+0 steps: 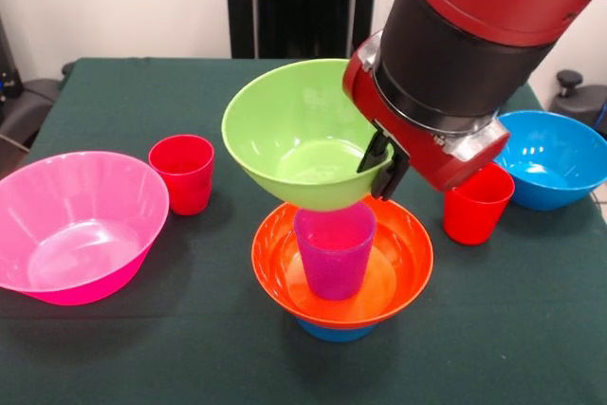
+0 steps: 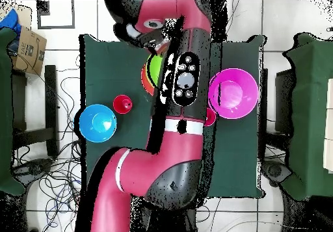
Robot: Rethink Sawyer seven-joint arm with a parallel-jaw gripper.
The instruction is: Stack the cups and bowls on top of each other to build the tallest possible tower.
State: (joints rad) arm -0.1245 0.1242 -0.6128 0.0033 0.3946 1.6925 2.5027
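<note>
The tower stands at the table's front middle: a small blue bowl lowest, the wider orange bowl on it, and the purple cup upright inside. My gripper is shut on the right rim of the lime green bowl. It holds the bowl tilted, with its base right at the purple cup's mouth. In the overhead view the arm hides most of the tower; only slivers of the green bowl and the orange bowl show.
A large pink bowl sits at the left with a red cup behind it. Another red cup and a large blue bowl stand at the right, close to the arm.
</note>
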